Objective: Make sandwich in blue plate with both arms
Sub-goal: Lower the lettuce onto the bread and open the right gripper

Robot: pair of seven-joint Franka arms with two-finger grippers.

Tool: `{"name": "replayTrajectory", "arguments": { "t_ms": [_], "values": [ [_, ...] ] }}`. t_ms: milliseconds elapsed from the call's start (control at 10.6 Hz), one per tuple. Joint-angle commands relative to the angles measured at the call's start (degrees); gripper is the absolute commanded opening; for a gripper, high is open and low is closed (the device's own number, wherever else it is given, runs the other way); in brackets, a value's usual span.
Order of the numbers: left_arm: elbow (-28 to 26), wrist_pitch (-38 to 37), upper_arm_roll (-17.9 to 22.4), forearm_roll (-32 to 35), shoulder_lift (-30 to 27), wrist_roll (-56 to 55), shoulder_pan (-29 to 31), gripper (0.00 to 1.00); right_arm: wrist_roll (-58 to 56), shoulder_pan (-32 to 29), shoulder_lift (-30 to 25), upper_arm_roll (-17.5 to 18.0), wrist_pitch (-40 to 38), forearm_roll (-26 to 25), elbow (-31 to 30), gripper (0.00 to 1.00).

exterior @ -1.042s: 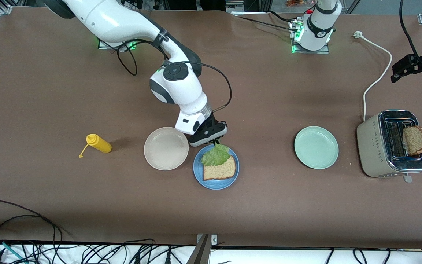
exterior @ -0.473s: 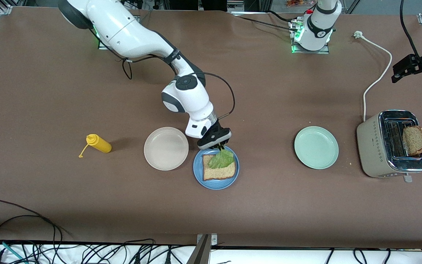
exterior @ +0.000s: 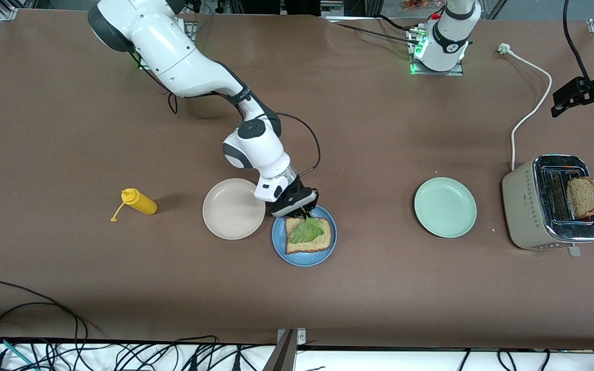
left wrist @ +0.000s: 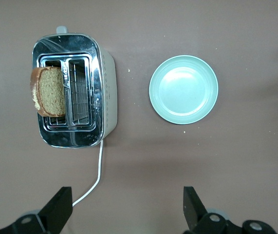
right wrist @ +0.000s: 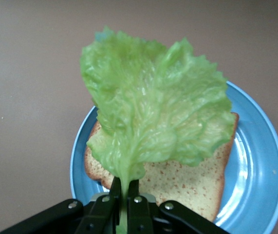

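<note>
The right gripper point(exterior: 303, 212) has come down toward the blue plate point(exterior: 328, 248), drifting to about seven o'clock from its earlier spot over the plate's rim. Pinched by its stem, the lettuce leaf point(exterior: 307, 231) has travelled with it, from overhanging the twelve o'clock edge of the bread slice point(exterior: 320, 242) to lying over the slice's middle. The right arm's elbow has swung toward six o'clock.

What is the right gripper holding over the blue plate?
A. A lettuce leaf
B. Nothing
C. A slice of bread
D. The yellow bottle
A. The right gripper is shut on the stem of the lettuce leaf, which hangs over the bread slice lying on the blue plate.
</note>
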Motion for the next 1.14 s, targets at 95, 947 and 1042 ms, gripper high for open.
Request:
{"name": "replayTrajectory", "arguments": {
  "t_ms": [95,947,1042],
  "values": [
    [1.4,-0.2,-0.2,-1.5,0.8,0.0,0.6,1.00,1.2,0.5,-0.2,-0.7,3.8,-1.0,-0.1,0.62],
    [1.4,-0.2,-0.2,-1.5,0.8,0.1,1.1,1.00,0.5,-0.5,-12.2,-0.4,-15.9,1.7,-2.3,0.82],
    [1.4,-0.2,-0.2,-1.5,0.8,0.1,1.1,1.00,0.0,-0.6,-14.8,-0.1,-21.4,3.4,-2.4,0.83]
  ]
}}
